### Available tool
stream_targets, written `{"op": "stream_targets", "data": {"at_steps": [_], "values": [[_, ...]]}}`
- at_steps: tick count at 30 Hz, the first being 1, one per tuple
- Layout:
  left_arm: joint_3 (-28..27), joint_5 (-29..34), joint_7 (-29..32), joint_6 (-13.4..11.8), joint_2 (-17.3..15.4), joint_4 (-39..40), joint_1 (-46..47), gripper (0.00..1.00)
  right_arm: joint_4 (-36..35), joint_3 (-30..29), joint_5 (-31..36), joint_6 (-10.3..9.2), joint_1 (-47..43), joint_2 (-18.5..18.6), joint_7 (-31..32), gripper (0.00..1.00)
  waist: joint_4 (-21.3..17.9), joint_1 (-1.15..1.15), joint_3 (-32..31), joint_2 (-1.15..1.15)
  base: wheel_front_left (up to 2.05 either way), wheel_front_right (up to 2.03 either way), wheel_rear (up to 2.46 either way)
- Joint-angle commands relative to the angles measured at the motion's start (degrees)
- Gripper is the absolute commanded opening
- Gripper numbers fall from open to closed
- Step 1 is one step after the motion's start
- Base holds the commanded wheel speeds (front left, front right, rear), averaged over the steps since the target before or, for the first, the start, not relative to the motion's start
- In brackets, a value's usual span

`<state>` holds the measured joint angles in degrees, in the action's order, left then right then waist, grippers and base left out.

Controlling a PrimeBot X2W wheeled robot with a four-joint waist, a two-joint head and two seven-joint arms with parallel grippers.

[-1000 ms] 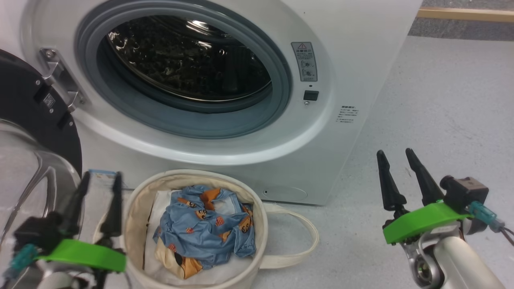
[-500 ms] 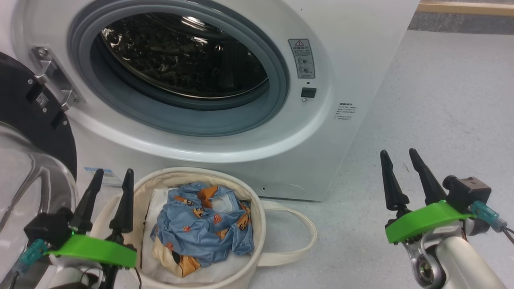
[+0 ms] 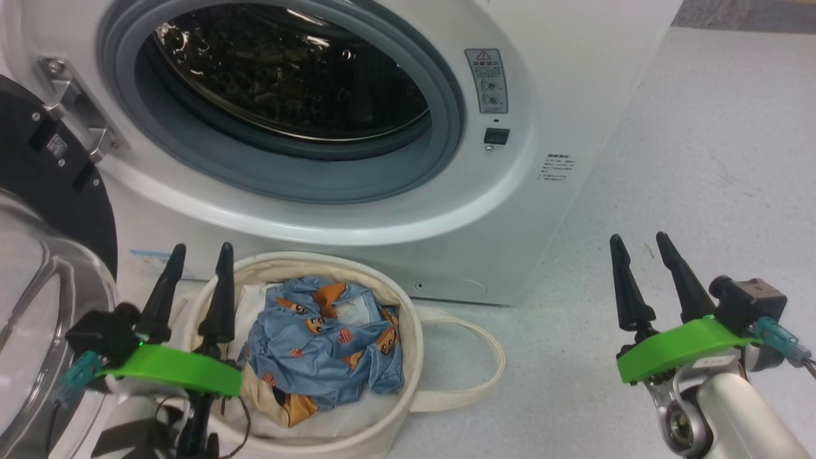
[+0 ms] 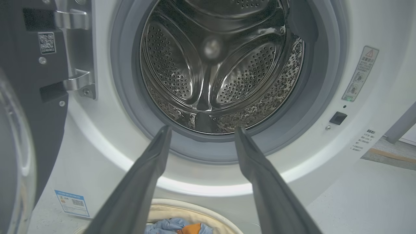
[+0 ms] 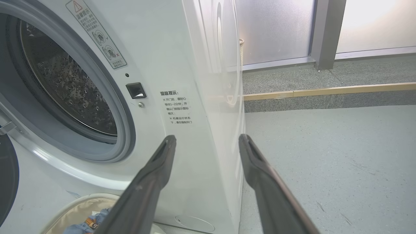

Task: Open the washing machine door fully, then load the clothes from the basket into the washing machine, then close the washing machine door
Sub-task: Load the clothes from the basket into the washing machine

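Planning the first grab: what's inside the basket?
Inside the basket, the blue printed clothes lie crumpled on a white cloth. Anything beneath is covered; the open left gripper hides part of its left side.

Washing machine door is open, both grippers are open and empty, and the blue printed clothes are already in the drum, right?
Wrong on one point: the clothes lie in the basket, as the head view shows; the drum is bare. The washing machine door is open, and the left gripper and right gripper are open and empty.
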<state>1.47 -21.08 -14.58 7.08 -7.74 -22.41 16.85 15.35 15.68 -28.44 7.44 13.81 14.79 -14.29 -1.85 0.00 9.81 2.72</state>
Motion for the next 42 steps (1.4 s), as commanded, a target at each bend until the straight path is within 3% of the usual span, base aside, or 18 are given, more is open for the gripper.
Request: {"op": "stream_targets", "data": {"at_steps": [1, 9, 15, 42], "values": [[-1.7, 0.4, -0.4, 0.1, -0.8, 1.4, 2.5, 1.0, -1.9, 0.6, 0.3, 0.05, 1.6, 0.7, -0.7, 1.0, 0.0, 0.0, 0.3, 0.01, 0.0, 0.0, 0.0], [0.3, 2.5, -0.4, 0.3, 0.5, -1.9, 4.7, 1.0, -2.3, 0.5, 0.3, 0.05, 2.7, 0.8, -0.7, 1.0, 0.0, 0.0, 3.0, 0.01, 0.0, 0.0, 0.0], [3.8, 0.0, -0.4, 0.4, 1.1, -6.2, 8.1, 1.0, -2.0, 0.4, 0.3, 0.05, 4.6, 1.5, -0.7, 1.0, -0.2, 0.0, 6.2, 0.01, 0.0, 0.0, 0.0], [22.9, -1.7, -0.4, 0.4, 1.2, -37.8, 23.3, 1.0, -1.3, 3.7, 0.4, 0.05, 11.3, 3.8, -0.7, 1.0, -1.8, 0.0, 18.6, 0.01, 0.0, 0.0, 0.0]]}}
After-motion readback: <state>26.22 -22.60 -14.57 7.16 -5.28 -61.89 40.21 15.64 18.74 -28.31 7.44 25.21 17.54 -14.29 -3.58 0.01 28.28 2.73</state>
